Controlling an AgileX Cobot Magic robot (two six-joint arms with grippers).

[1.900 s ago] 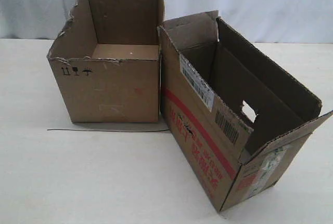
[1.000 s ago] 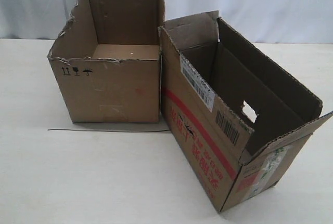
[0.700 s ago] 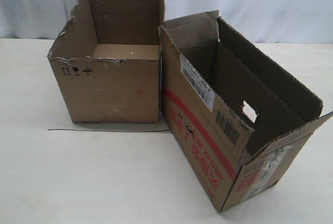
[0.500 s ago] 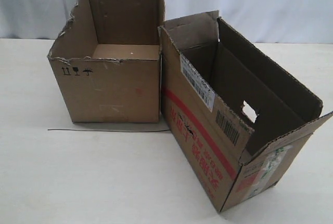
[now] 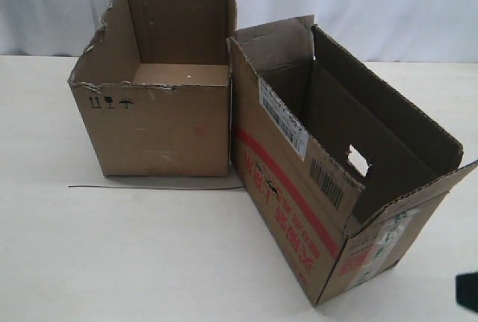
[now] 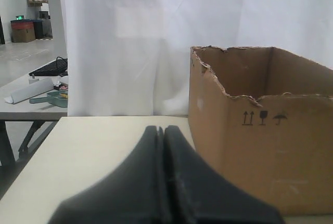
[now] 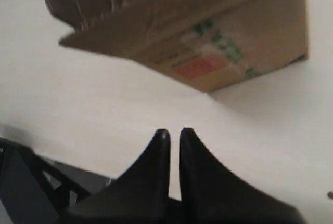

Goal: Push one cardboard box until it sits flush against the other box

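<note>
The long narrow cardboard box (image 5: pixel 299 210), with its red stripe and lettering, stands open-topped at the right and is angled. Its far corner meets the other box (image 5: pixel 160 124), a wider plain carton with a torn rim, and a wedge-shaped gap opens toward the front. The right gripper (image 5: pixel 467 290) shows as a dark shape at the lower right edge, apart from the narrow box's taped end (image 7: pixel 218 42). In the right wrist view that gripper (image 7: pixel 174 131) is shut and empty, with a thin slit between its fingers. The left gripper (image 6: pixel 161 128) is shut well in front of the plain carton (image 6: pixel 260 151).
Both boxes stand on a pale table (image 5: pixel 112 262) in front of a white curtain (image 5: pixel 358 1). A thin dark wire or line (image 5: pixel 149 187) lies on the table in front of the plain carton. Beyond the curtain, another table (image 6: pixel 31 104) with clutter stands.
A dark part of the right gripper has come into the exterior view at the lower right edge. Neither box has moved.
</note>
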